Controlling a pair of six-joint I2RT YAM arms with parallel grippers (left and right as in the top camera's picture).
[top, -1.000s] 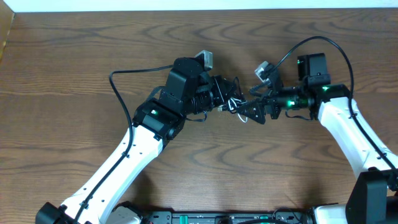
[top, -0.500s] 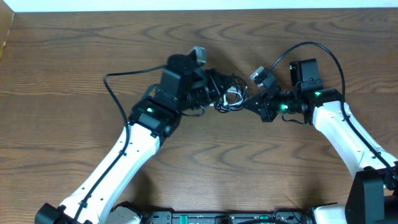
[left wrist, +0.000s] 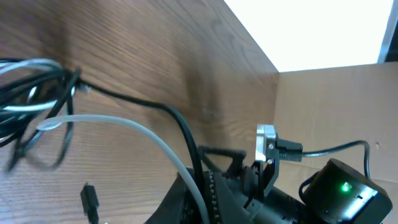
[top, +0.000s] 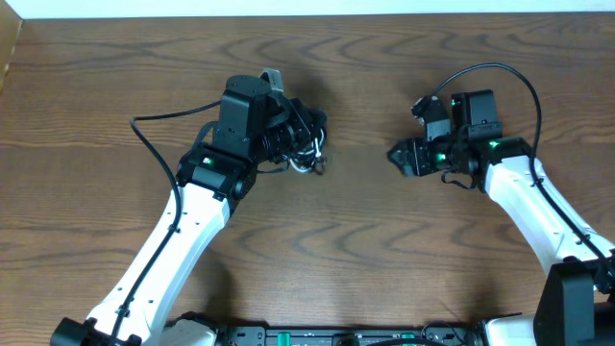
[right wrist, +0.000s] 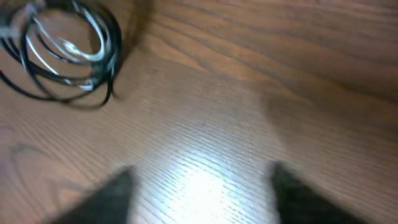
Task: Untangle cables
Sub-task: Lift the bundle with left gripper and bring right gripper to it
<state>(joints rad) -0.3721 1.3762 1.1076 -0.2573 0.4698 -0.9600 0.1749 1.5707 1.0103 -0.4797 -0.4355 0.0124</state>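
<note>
We see the left gripper (top: 307,144) closed tight on the thin black and white cables (top: 307,164), looped in a tangle at its tip over the brown wooden table (top: 365,250), while the right gripper (top: 397,156) sits well apart, fingers spread wide and empty.

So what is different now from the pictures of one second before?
The left fingers, shut on the cables, carried the bundle away to the left. The right fingers are less wide open than before, and they are still empty, nearly where they were. The cables stay tangled in one bundle.
</note>
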